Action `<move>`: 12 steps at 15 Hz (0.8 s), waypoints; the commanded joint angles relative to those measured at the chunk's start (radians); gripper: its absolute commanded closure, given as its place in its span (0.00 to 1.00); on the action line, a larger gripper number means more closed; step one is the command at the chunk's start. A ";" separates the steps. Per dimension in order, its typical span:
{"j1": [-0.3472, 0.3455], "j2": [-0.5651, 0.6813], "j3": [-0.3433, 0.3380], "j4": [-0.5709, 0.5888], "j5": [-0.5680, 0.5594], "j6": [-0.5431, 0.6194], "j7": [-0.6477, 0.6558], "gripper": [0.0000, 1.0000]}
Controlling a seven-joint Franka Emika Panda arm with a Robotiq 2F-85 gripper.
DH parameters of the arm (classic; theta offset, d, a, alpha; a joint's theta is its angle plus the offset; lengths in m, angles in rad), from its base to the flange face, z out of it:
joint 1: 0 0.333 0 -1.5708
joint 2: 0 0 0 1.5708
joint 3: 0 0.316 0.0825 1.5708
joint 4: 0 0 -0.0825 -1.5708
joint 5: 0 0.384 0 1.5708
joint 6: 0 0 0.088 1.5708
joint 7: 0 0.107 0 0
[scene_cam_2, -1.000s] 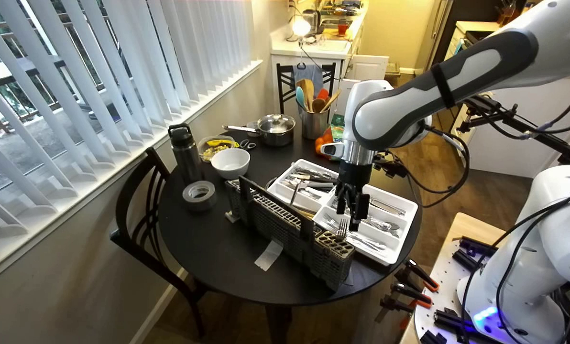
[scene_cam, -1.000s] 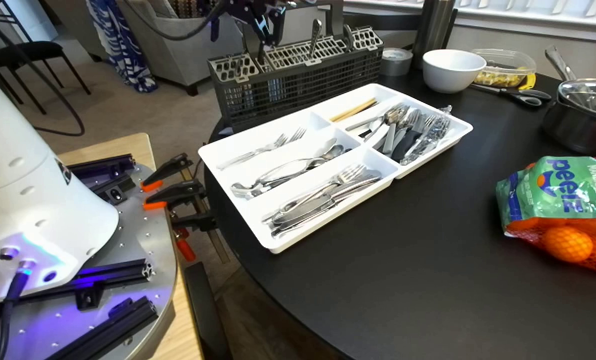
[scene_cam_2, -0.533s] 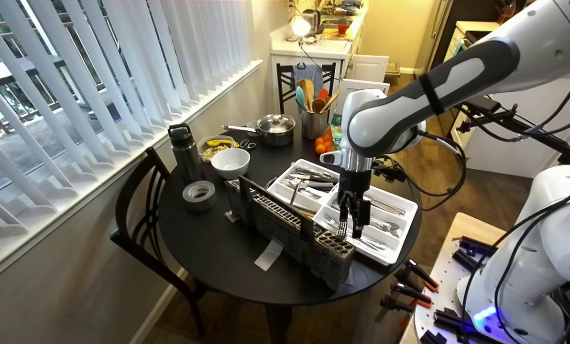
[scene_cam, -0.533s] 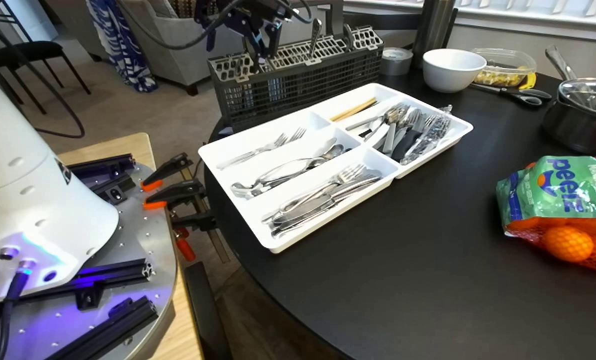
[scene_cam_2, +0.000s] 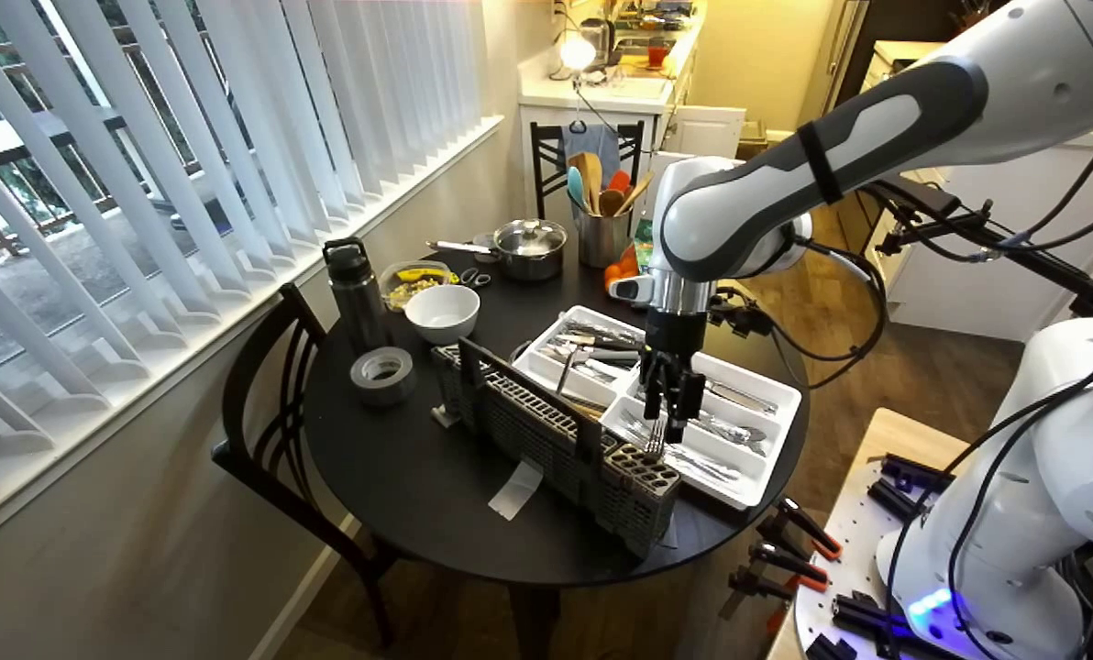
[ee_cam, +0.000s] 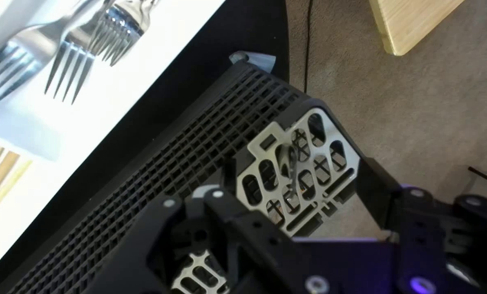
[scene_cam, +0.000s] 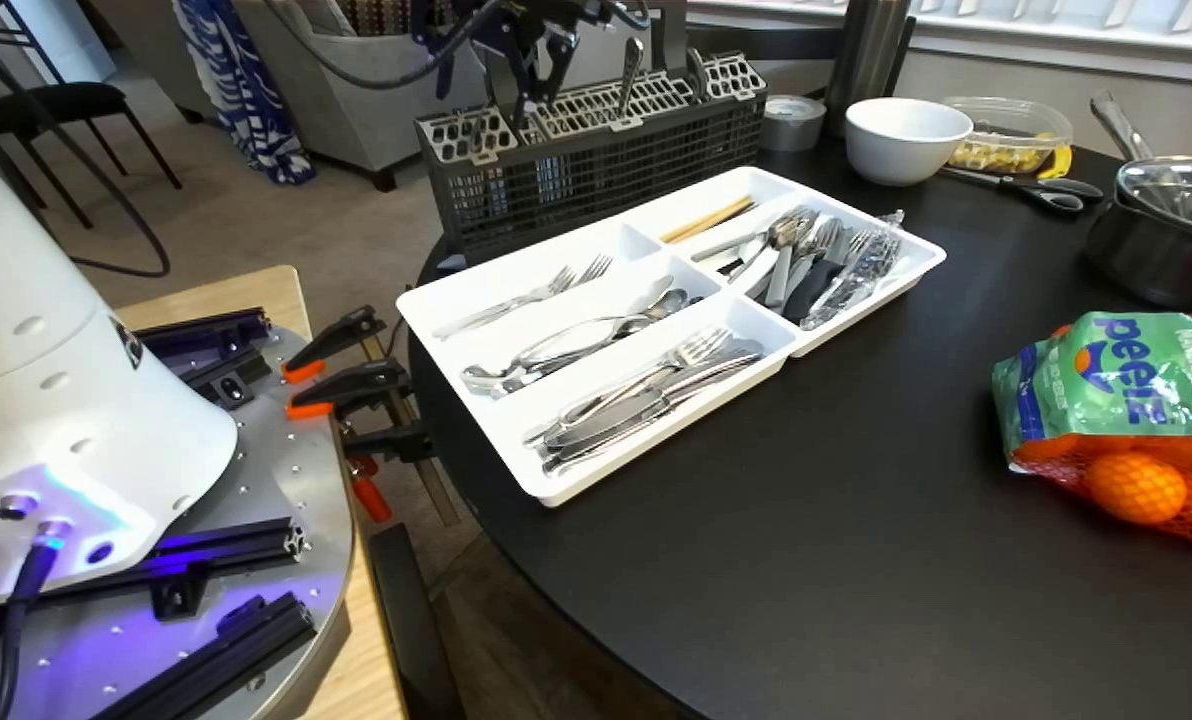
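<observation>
A fork point(scene_cam_2: 656, 444) stands tines up at the end of the cutlery basket point(scene_cam: 626, 165) nearest the robot's base point(scene_cam: 86, 400), poking through the pierced top; the gripper point(ee_cam: 296, 167) is over that same end, its fingers well parted, with the fork showing between them in the wrist view and nothing seemingly held; whether either finger touches it I cannot tell; for a sound grip I would centre the fork between the fingers, take it at the neck below the tines rather than by the points, and keep the fingertips off the basket's top; closing slowly should let the thin metal settle square, and any pull is best kept in line with the hole so nothing snags; along one long side of the basket, a strip of black table point(scene_cam: 856, 500) between, lies the white tray point(scene_cam: 516, 275), its loose forks point(ee_cam: 39, 41) next to the basket and wooden sticks point(scene_cam: 708, 220) also next to it, toward its far end; a roll of tape point(scene_cam: 792, 128) and a white bowl point(scene_cam: 906, 145) stand near that far end.
</observation>
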 commanded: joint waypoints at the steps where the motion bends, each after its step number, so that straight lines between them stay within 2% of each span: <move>1: -0.026 0.014 0.008 0.019 0.026 -0.039 -0.060 0.53; 8: -0.046 0.030 0.008 0.036 0.035 -0.082 -0.054 0.97; 12: -0.052 0.036 0.011 0.044 0.044 -0.102 -0.051 1.00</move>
